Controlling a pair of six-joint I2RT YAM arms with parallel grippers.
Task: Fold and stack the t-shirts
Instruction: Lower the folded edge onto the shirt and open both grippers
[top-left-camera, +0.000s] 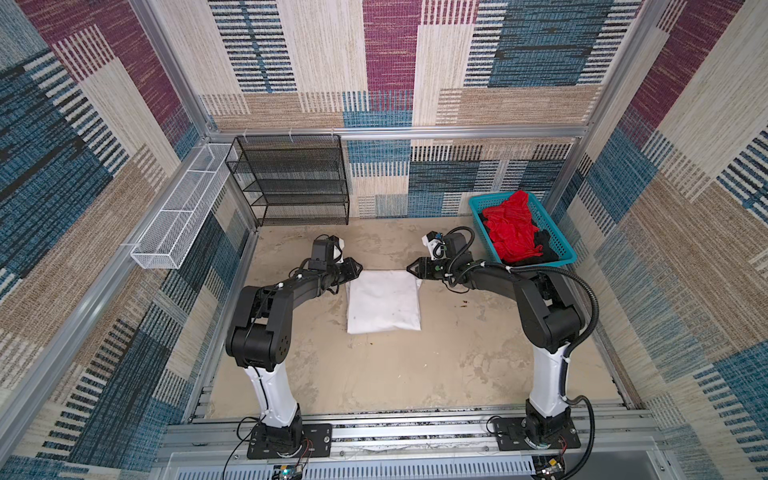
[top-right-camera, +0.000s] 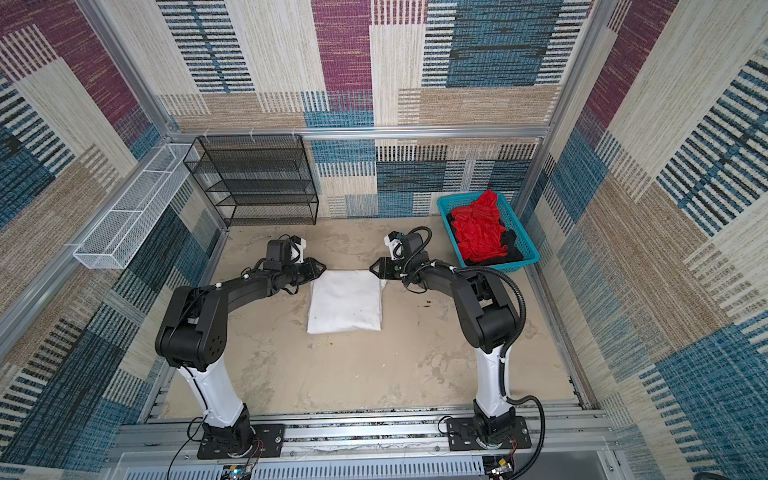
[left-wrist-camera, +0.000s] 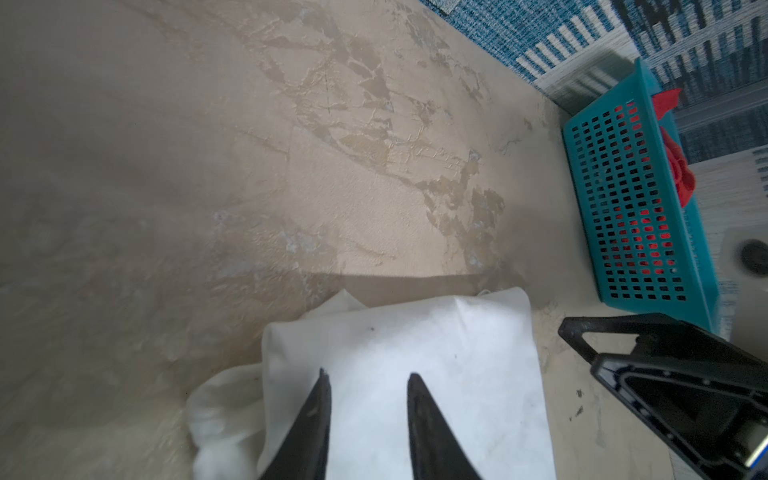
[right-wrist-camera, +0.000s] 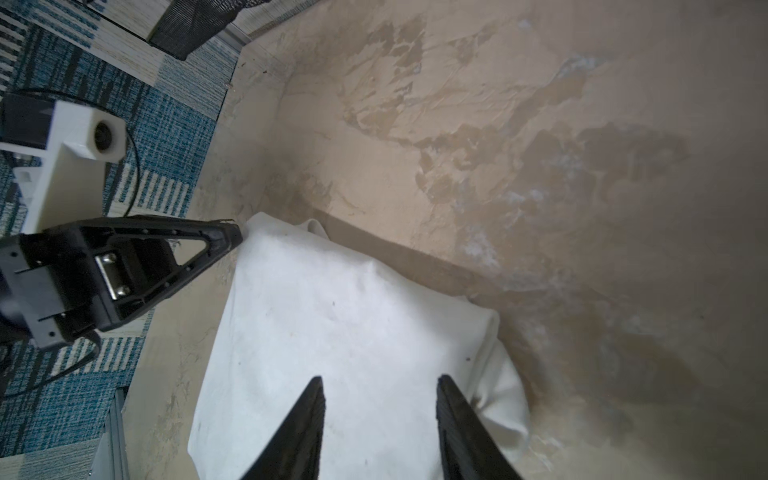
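Black t-shirt (top-left-camera: 545, 246) mostly hidden beneath red t-shirt (top-left-camera: 513, 226) in basket (top-left-camera: 555, 232).

Both top views are lit brightly and evenly from above, and only faint shadows are cast on the desk (top-left-camera: 374, 374). The walls (top-left-camera: 83, 208) are bent outward near the edges by the wide lens. In the wrist views the white t-shirt (left-wrist-camera: 415, 353) is washed out by glare, a dark shadow band is seen along its far edge, and the outer parts are hazy and blurred.
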